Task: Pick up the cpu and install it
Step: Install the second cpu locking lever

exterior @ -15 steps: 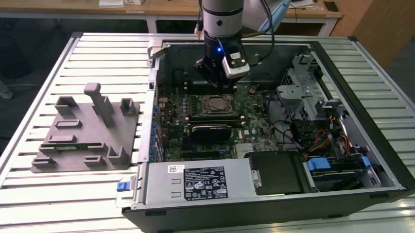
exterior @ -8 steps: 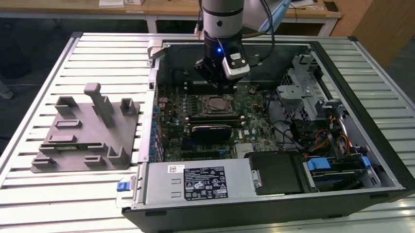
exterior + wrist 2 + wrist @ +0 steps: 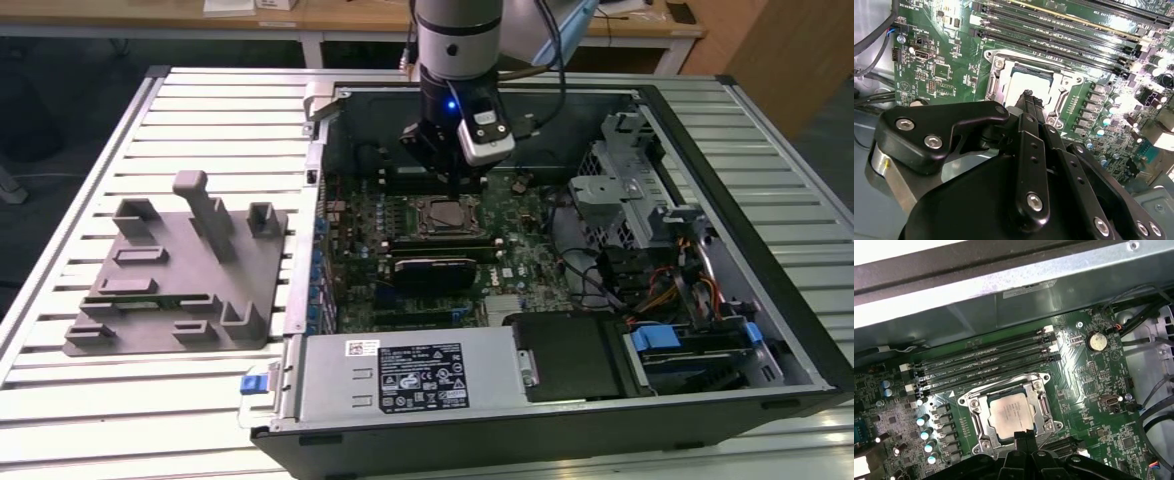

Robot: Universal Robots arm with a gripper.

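Note:
The cpu (image 3: 1008,414), a small square chip with a pale silver top, lies flat inside the metal socket frame (image 3: 977,419) on the green motherboard. It is also seen in the exterior view, cpu (image 3: 439,214), and in the second wrist view, cpu (image 3: 1021,84). My gripper (image 3: 1025,436) hangs just above the chip's edge, its two black fingers pressed together with nothing between them. In the exterior view the gripper (image 3: 446,181) stands over the far side of the socket inside the open computer case (image 3: 747,240). The fingertips (image 3: 1028,96) partly hide the chip.
A row of memory slots (image 3: 984,362) runs beside the socket. A coin battery (image 3: 1097,341) sits on the board. The grey fixture with upright blocks (image 3: 174,270) stands at the exterior view's left. The labelled power supply box (image 3: 400,375), drive cage (image 3: 627,170) and cables (image 3: 654,290) crowd the case.

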